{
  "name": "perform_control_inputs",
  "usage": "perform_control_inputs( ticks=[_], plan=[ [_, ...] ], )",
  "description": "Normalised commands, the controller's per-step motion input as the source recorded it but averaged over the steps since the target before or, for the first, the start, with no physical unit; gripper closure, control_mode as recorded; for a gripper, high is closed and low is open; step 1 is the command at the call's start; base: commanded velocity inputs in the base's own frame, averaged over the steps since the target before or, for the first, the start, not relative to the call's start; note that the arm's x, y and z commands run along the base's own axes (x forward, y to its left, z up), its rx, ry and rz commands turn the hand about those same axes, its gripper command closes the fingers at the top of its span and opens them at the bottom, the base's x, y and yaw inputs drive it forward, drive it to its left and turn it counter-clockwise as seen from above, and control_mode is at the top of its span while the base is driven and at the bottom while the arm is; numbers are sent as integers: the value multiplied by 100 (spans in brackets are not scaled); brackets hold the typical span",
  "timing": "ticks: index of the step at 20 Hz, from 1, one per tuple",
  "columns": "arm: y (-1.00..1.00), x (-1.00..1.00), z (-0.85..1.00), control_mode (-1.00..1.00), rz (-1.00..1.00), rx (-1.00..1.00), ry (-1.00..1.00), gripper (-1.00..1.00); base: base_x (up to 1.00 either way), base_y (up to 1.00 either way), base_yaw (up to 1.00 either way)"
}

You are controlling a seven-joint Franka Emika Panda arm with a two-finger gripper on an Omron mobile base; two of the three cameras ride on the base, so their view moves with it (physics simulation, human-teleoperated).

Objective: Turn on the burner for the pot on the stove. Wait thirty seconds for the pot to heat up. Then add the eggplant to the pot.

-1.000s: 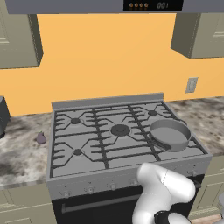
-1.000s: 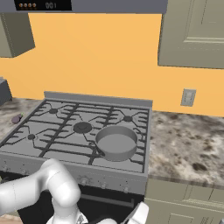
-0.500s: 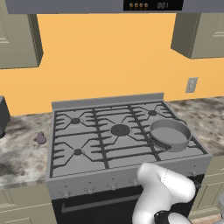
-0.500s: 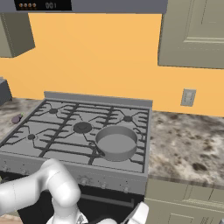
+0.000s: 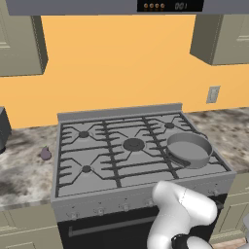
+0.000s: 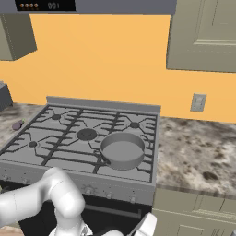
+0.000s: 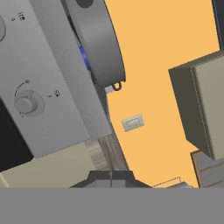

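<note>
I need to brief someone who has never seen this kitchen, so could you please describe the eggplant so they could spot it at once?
Start at the wide grey stove. On the speckled stone counter just left of it lies the eggplant. It is a tiny dull purple lump with a little stem tip, far smaller than the grey pot on the stove's right side.

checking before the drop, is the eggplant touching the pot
Apart. In the left base view the eggplant lies on the counter left of the stove; the pot sits front right.
</note>
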Motion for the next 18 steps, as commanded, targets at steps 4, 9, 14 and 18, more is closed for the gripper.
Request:
perform_control_inputs(
  ticks=[4, 9, 14, 18],
  plan=[
    [0, 0, 0, -100, 0, 0, 0, 100, 0, 0, 0],
    [0, 0, 0, -100, 0, 0, 0, 100, 0, 0, 0],
    [0, 0, 0, -100, 0, 0, 0, 100, 0, 0, 0],
    [0, 0, 0, -100, 0, 0, 0, 100, 0, 0, 0]
  ],
)
